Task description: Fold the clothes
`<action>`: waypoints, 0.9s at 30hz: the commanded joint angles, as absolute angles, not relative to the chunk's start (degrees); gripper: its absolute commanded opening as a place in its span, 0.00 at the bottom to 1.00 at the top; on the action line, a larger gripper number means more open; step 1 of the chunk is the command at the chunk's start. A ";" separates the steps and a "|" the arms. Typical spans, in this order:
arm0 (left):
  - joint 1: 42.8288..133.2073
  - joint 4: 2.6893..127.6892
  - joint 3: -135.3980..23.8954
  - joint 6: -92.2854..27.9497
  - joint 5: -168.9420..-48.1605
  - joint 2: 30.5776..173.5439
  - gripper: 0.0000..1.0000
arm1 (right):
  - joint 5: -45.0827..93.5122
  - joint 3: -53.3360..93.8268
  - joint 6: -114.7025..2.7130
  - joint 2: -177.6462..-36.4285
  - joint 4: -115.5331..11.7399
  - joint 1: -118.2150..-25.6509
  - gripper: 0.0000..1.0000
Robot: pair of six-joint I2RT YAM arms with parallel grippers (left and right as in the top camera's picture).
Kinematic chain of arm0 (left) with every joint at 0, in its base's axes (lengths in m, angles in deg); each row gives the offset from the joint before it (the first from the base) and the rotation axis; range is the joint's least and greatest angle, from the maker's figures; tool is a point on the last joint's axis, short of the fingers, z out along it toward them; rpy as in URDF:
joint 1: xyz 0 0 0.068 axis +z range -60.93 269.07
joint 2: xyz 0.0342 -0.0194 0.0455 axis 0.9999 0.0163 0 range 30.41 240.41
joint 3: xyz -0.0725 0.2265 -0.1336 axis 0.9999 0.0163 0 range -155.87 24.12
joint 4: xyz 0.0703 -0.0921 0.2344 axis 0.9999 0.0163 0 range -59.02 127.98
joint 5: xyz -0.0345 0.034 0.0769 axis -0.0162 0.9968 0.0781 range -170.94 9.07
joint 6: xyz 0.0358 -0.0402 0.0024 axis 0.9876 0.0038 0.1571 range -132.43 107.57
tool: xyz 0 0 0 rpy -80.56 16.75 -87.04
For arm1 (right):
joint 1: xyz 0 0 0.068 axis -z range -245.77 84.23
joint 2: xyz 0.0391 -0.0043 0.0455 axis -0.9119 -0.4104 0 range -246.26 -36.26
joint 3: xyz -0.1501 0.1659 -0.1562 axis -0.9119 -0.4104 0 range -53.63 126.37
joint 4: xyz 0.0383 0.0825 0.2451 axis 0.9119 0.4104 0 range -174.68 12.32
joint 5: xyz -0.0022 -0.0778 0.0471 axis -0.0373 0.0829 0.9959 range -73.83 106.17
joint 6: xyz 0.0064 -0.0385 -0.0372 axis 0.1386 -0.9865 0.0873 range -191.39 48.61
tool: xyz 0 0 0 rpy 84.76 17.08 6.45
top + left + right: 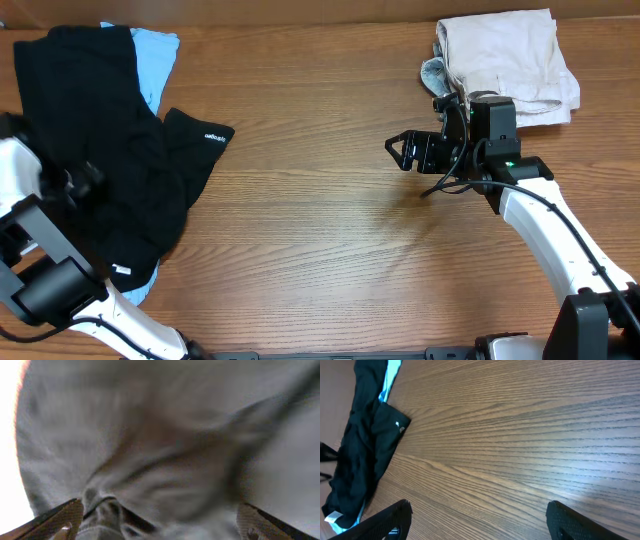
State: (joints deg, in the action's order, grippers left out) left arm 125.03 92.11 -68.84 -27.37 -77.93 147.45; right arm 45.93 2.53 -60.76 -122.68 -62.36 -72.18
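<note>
A large black T-shirt (110, 150) lies crumpled at the table's left, with a white logo on its sleeve (213, 137). A light-blue garment (155, 55) shows under it. My left gripper (80, 182) is down on the black cloth; in the left wrist view its jaws (160, 522) are wide apart with blurred dark cloth (165, 435) filling the frame. My right gripper (403, 152) is open and empty above bare wood at centre right. In the right wrist view its jaws (480, 520) frame bare table, with the black shirt (365, 455) far off.
A stack of folded beige clothes (505, 60) lies at the back right, with a small grey cloth (435, 75) at its left edge, just behind the right arm. Bare wooden tabletop (320, 230) spans the middle.
</note>
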 commanded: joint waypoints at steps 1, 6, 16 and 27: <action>123.02 96.50 -79.68 -22.63 -88.33 146.86 1.00 | 45.73 3.75 -60.96 -122.39 -62.70 -72.29 0.90; 119.98 105.11 -90.29 -15.02 -99.66 146.86 1.00 | 45.75 3.75 -60.93 -122.39 -62.66 -72.29 0.90; 112.79 105.20 -84.52 -11.85 -91.24 146.94 0.95 | 45.71 3.75 -60.98 -122.39 -61.37 -72.29 0.90; 111.90 83.14 -70.09 -19.09 -91.57 146.99 0.91 | 45.71 3.75 -60.96 -122.39 -61.37 -72.29 0.89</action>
State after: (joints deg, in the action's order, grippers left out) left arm 112.01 86.12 -73.02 -16.55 -91.04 147.42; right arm 45.91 2.53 -60.74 -122.70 -61.09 -72.18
